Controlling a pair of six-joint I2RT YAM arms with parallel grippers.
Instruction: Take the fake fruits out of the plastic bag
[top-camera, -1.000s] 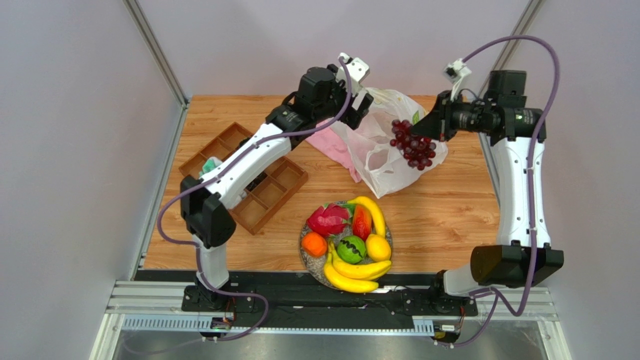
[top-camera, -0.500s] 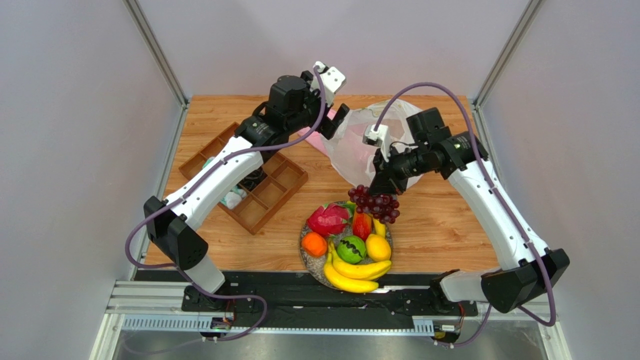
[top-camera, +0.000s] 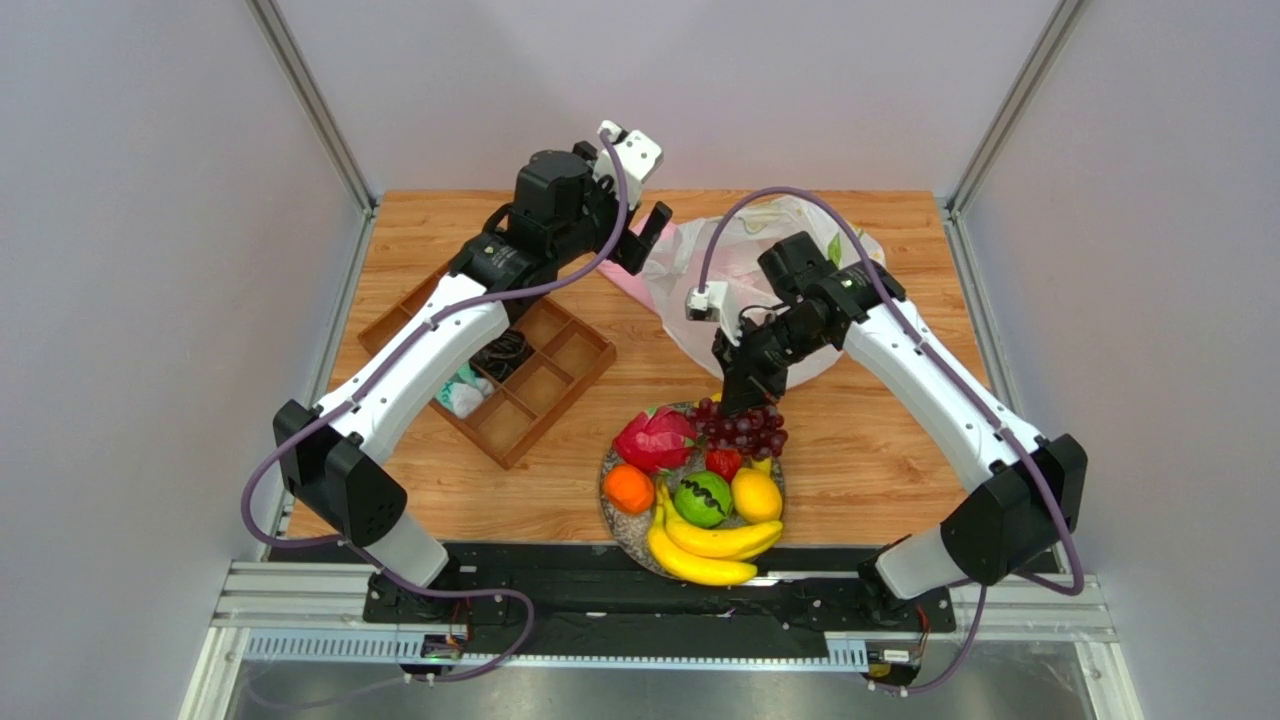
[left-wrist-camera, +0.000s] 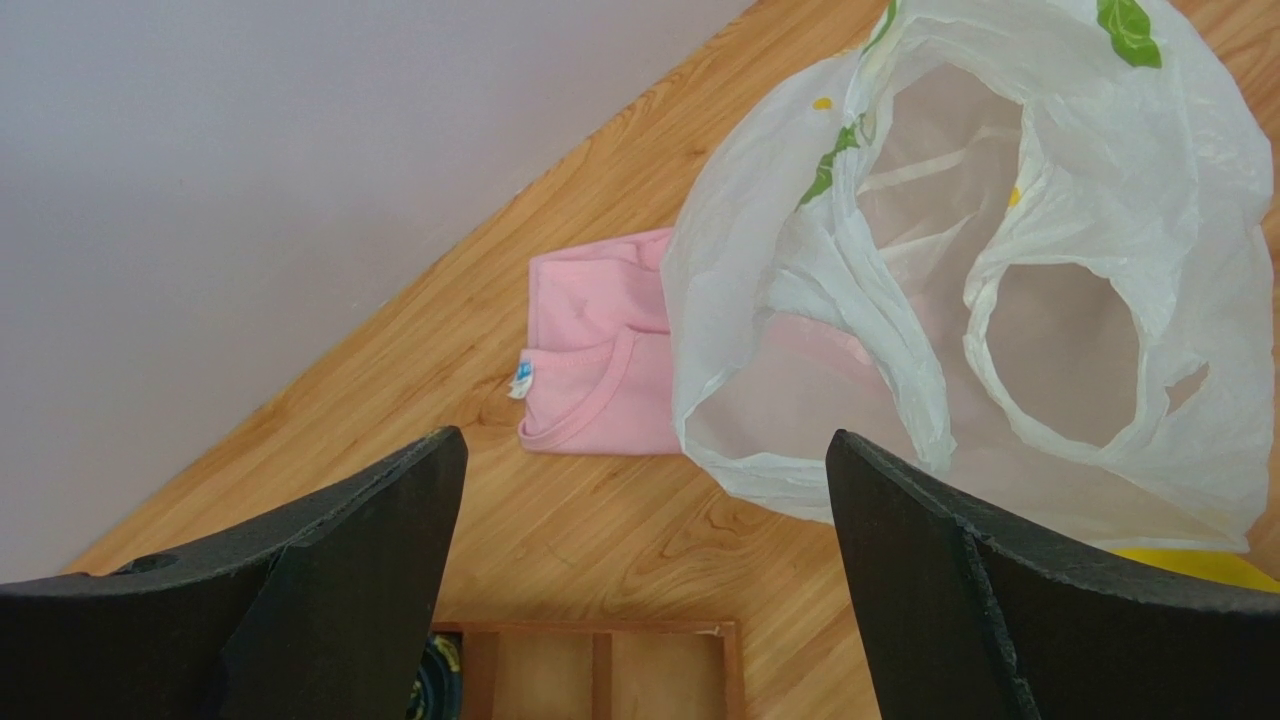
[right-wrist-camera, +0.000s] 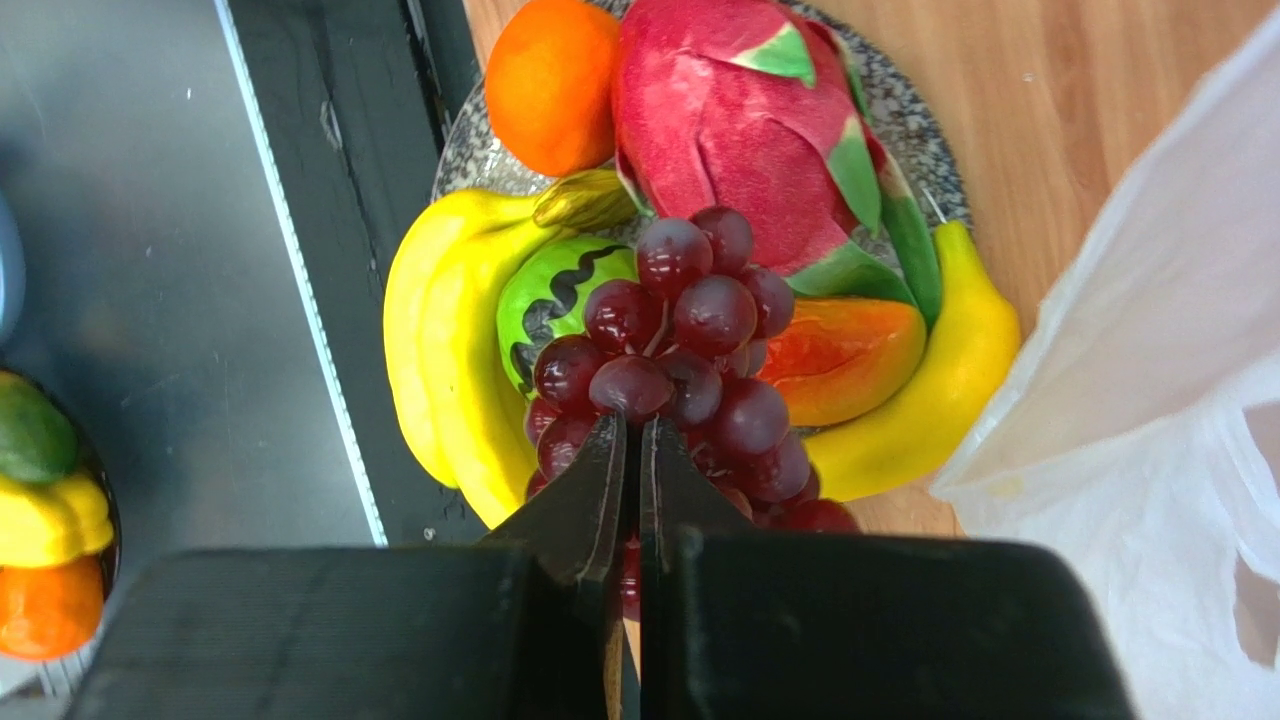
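The plate (top-camera: 610, 513) is crowded with fruit (top-camera: 703, 498), and the right gripper (top-camera: 735, 401), clamped on grapes (top-camera: 750, 429), hangs over its far rim, blocking a drop there. Right of the plate the table (top-camera: 879, 450) is bare wood. Left of it a narrow bare strip runs up to the wooden tray (top-camera: 564, 368). Behind the plate lie the bag (top-camera: 694, 267) and pink cloth (left-wrist-camera: 601, 353).
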